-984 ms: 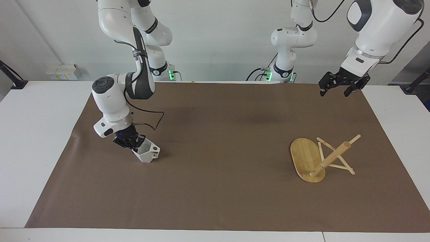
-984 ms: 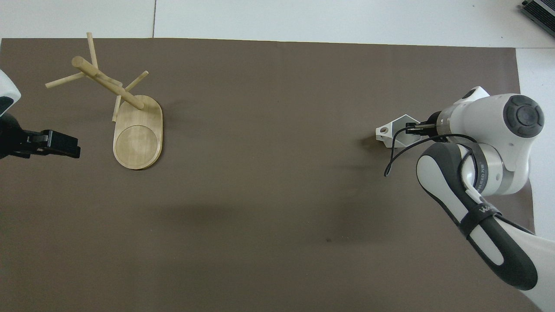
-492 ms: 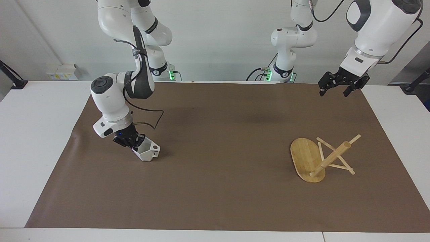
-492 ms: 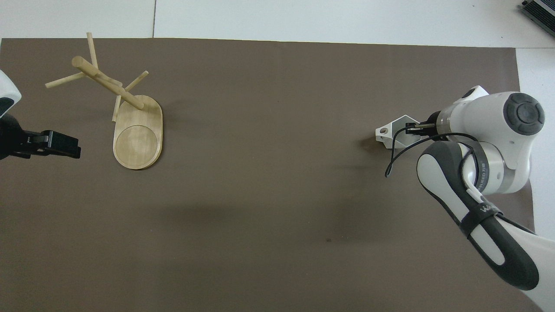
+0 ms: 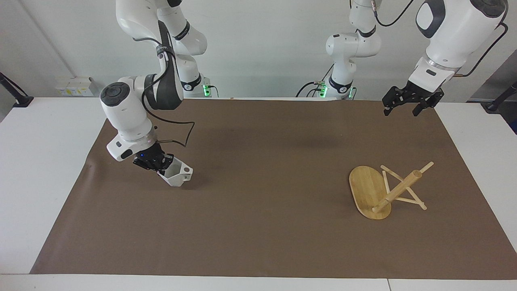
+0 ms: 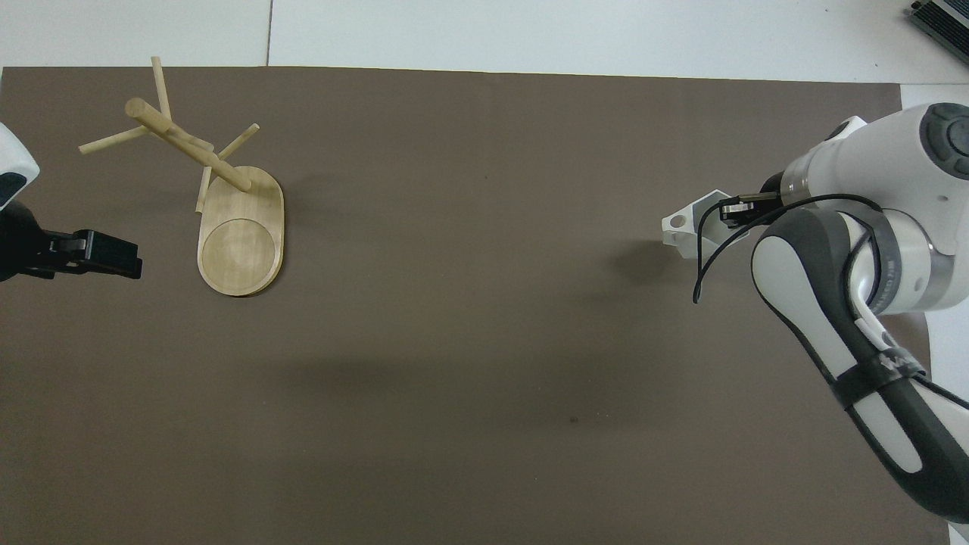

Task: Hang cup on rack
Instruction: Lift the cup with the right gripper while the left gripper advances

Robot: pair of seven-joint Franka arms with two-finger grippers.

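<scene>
Right gripper (image 5: 155, 161) pinches the cup (image 5: 176, 173) by its rim, cup tilted and lifted just off the brown mat (image 5: 258, 226) at the right arm's end, near the mat's edge. Rack (image 5: 383, 190) stands on the mat toward the left arm's end, wide bare mat between it and the cup. Left gripper (image 5: 408, 103) waits with fingers spread, raised over the mat at its own end.

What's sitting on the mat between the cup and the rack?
Nothing: between the cup, held in the right gripper, and the rack there is only bare brown mat. Both the facing and overhead views show it.
</scene>
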